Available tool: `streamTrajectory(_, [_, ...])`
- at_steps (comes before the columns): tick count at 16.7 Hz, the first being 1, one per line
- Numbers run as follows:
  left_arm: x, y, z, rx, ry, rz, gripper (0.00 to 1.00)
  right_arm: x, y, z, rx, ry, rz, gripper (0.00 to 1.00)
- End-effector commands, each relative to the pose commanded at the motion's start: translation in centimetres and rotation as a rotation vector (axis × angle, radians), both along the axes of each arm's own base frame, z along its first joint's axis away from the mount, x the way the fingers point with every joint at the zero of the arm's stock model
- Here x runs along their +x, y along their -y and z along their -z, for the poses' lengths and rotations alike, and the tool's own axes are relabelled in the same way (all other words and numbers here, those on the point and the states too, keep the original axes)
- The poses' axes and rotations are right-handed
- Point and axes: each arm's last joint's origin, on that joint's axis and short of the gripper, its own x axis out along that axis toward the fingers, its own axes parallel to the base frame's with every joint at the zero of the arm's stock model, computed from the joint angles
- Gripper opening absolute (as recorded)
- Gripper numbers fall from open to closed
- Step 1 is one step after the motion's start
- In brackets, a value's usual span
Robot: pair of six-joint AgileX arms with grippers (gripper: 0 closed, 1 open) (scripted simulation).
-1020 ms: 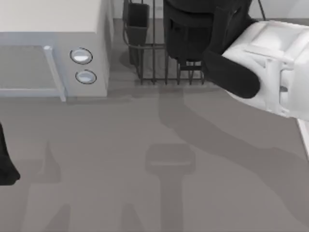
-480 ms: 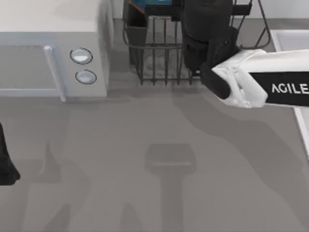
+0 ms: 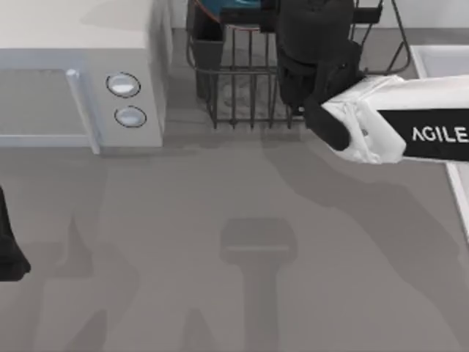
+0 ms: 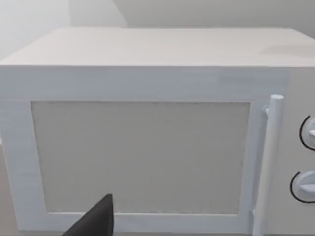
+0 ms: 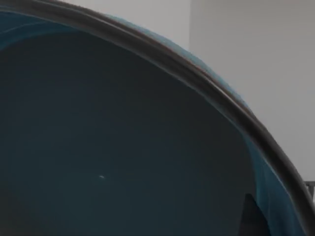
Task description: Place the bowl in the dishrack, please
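Observation:
The dishrack is a dark wire rack at the back of the table, with a dark utensil cup at its left corner. My right arm reaches over it from the right, its black wrist hiding much of the rack. The teal bowl shows as a sliver over the rack's far left part. In the right wrist view the bowl's dark blue inside is very near, with a dark fingertip at its rim. My right gripper holds the bowl. My left gripper is parked at the table's left edge.
A white microwave with two round knobs stands at the back left, right beside the rack; its door and handle face my left wrist camera. A white surface lies at the far right.
Since a second ago my right arm has pulled lower and farther back over the rack, and the bowl's teal edge has come into sight. In the last half second it barely moved.

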Motion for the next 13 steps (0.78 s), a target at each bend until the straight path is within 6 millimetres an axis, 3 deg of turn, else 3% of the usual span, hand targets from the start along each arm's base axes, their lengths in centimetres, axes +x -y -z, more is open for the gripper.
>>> streamTrajectory(9, [0.0, 0.0, 0.0, 0.0, 0.0, 0.0, 1.0, 0.0, 0.0, 0.0, 0.0, 0.0, 0.0, 0.98])
streamTrajectory(13, [0.0, 0.0, 0.0, 0.0, 0.0, 0.0, 1.0, 0.0, 0.0, 0.0, 0.0, 0.0, 0.0, 1.0])
